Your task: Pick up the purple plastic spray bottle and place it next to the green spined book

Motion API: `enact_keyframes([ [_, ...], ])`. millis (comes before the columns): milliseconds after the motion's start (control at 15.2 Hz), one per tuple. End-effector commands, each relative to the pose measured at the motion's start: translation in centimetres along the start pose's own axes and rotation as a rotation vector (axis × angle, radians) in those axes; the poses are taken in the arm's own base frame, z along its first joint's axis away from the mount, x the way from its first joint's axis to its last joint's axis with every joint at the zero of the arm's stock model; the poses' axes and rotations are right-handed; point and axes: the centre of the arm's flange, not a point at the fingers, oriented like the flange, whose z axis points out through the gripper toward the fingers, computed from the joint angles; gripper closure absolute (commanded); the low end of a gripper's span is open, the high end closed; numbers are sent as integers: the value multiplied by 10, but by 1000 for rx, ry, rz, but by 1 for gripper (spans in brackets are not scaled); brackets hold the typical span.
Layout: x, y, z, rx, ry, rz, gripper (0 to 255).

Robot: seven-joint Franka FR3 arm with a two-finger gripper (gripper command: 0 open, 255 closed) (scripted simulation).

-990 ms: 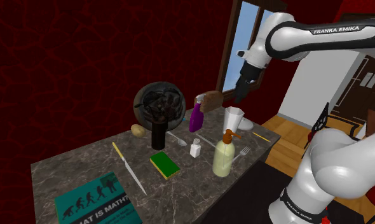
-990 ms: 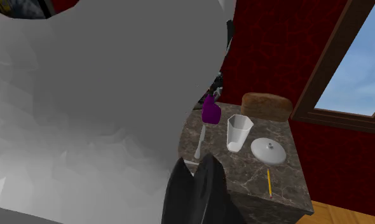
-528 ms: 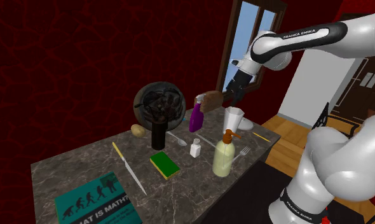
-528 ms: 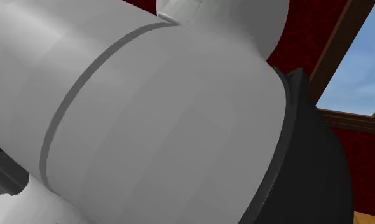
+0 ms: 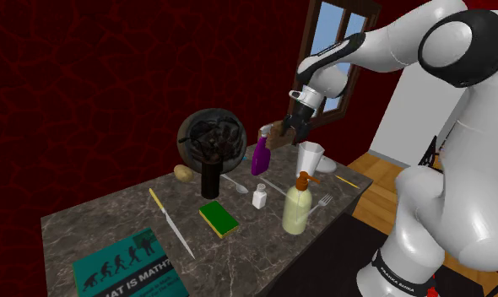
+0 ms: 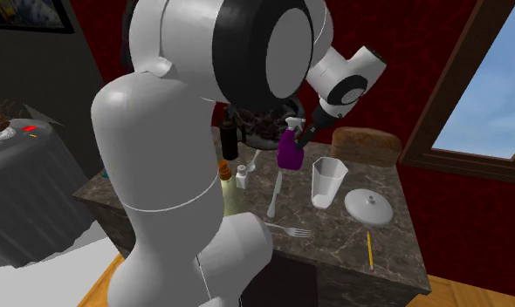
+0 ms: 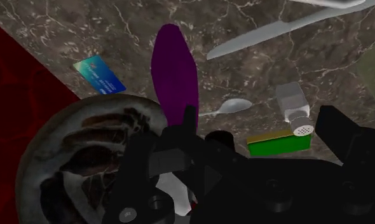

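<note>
Standing upright near the far edge of the dark marbled worktop [image 5: 95, 224], the purple spray bottle [image 5: 260, 158] was topped by a pale trigger head. A dark round globe on a black stem [image 5: 208, 142] stood just beside it toward the shoulder view's left. A brown loaf [image 6: 367, 146] and a clear cup [image 6: 328, 181] sat on its other side.

The black claw [image 5: 286, 132] hovered just above and beside the trigger head, its fingers spread apart and gripping nothing. In the wrist view the bottle sat closer to one finger than the other, not centred between them.

Nearer the robot lay a green sponge, flat, with a small white shaker [image 5: 259, 198] just beside it. A spoon [image 5: 235, 183] lay between sponge and bottle.

Likely risks: if the claw descended off-centre, a finger could strike the trigger head and topple the bottle, or catch the globe. A grip on the narrow neck might slip. At set-down, the bottle could knock over the shaker.
</note>
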Motion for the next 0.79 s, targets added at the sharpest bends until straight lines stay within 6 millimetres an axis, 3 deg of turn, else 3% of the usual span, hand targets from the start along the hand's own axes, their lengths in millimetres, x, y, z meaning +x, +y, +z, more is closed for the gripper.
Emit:
enact_keyframes([
  [0, -1, 27, 15, 19, 38, -101, 0],
  [396, 1, 99, 60, 105, 108, -314, 0],
  [726, 4, 96, 86, 106, 108, -315, 0],
])
